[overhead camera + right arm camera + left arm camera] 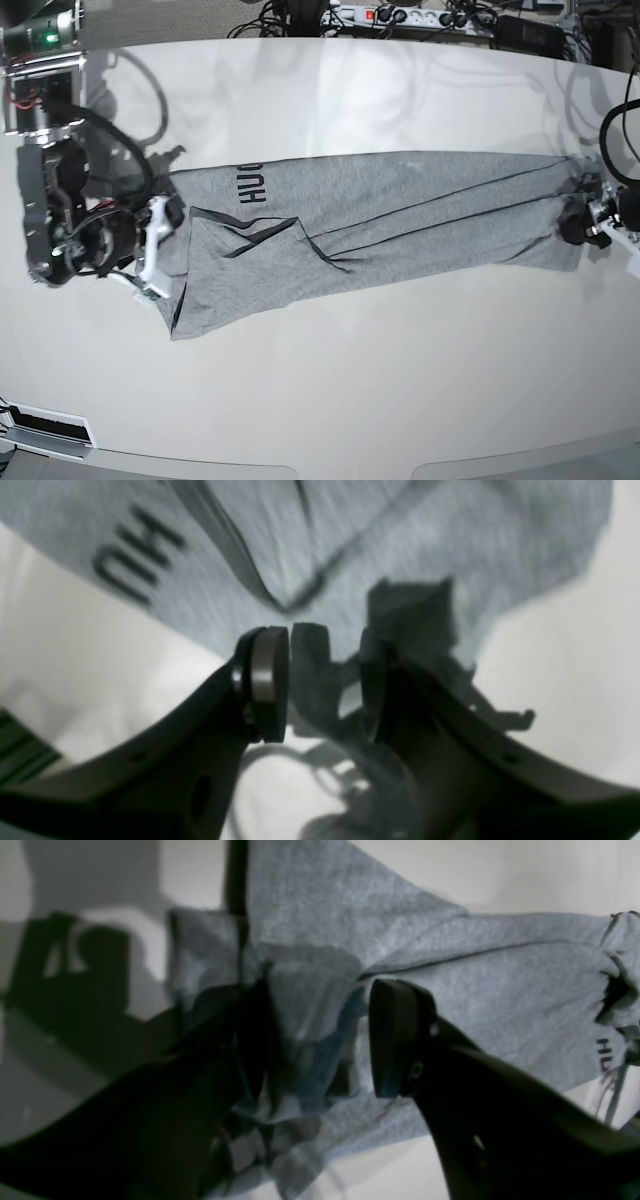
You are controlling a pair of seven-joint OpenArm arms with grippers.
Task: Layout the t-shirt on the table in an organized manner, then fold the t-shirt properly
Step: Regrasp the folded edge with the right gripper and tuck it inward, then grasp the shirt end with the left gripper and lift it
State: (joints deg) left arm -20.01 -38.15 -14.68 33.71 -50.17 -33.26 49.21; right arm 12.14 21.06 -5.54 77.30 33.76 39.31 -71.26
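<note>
- The right gripper (324,680), nearest the lens in the right wrist view, is seen with its black jaws parted and nothing clamped between them; blurred grey cloth and white tabletop are seen through the gap
- The left gripper (320,1040) is seen with its dark jaws spread wide, a bunched fold of grey cloth lying between them; whether the fold is pinched cannot be told
- The heather-grey soft knit t-shirt (400,215) is stretched into a long band across the middle of the table, between the two grippers, with black letters "HU" (250,184) showing near the right gripper's end
- The large glossy white-cream table (330,390) is seen bare all round the shirt
</note>
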